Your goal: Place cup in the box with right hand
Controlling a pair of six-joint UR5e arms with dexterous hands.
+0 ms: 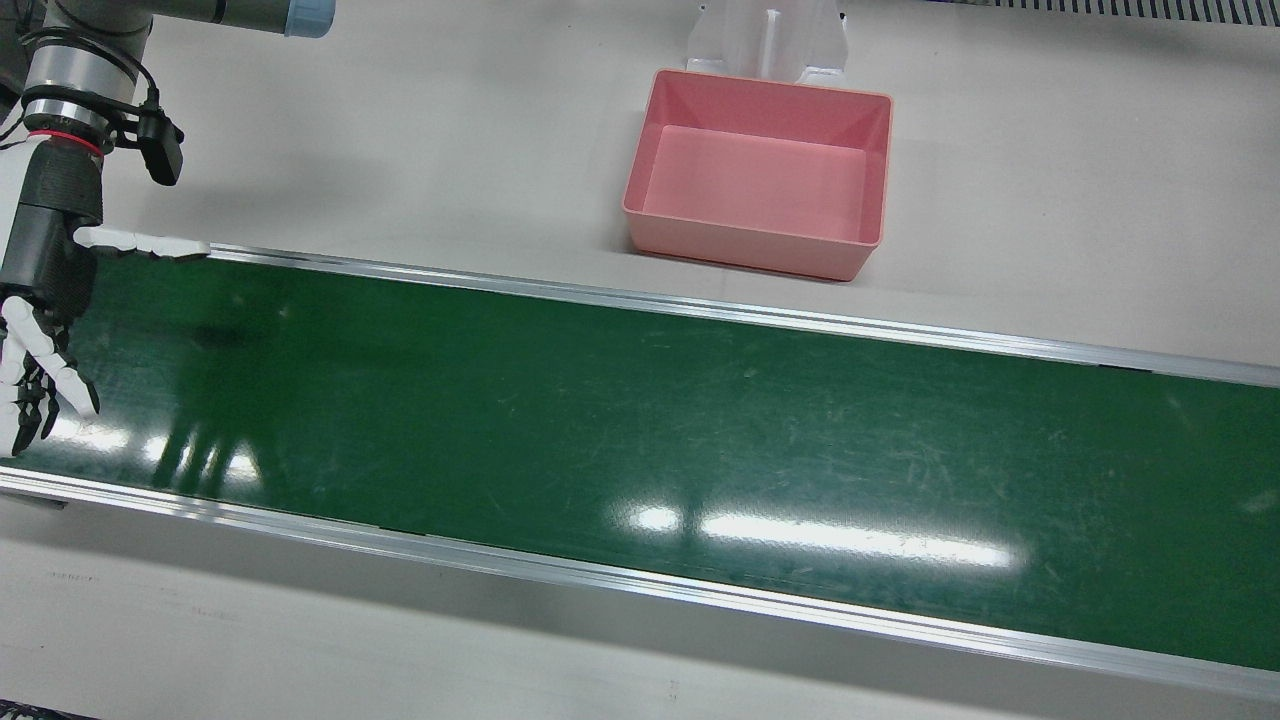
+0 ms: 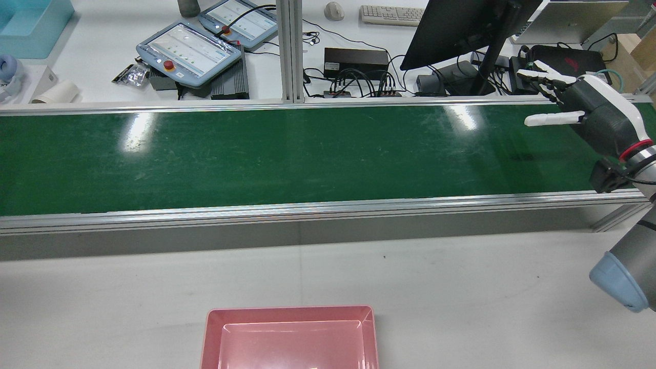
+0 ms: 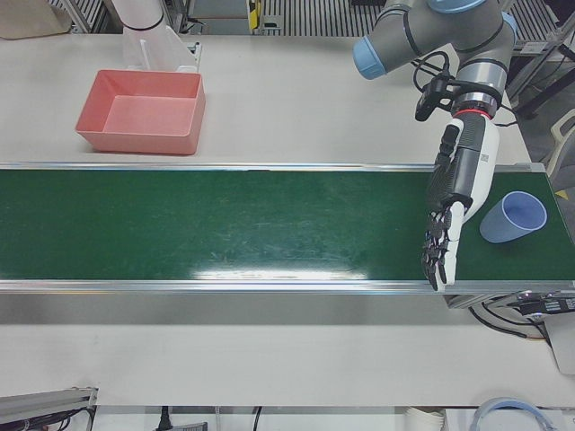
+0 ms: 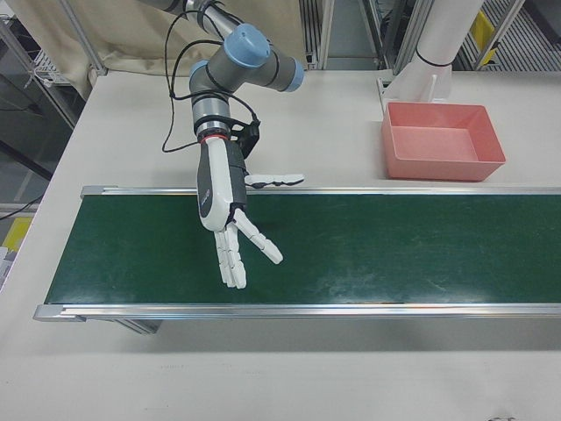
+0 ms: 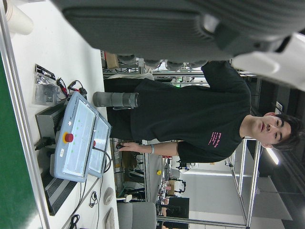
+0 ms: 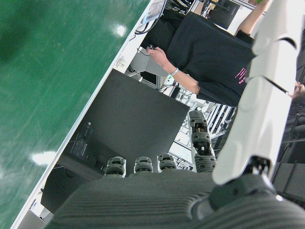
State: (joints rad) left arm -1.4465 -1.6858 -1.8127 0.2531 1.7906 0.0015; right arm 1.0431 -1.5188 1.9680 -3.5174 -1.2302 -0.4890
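A light blue cup (image 3: 514, 217) stands upright on the green belt (image 3: 225, 224) at its far right end in the left-front view. My left hand (image 3: 454, 206) is open, fingers stretched down over the belt, just left of the cup and apart from it. My right hand (image 4: 228, 219) is open and empty over the other end of the belt; it also shows in the front view (image 1: 40, 330) and the rear view (image 2: 589, 113). The pink box (image 1: 760, 170) stands empty on the table beside the belt's middle, and shows in the right-front view (image 4: 443, 139).
A white pedestal (image 1: 765, 40) stands right behind the box. Beyond the belt's far rail (image 2: 154, 106) are teach pendants (image 2: 189, 48), a monitor (image 2: 461, 31) and cables. A person in black (image 5: 200, 114) stands there.
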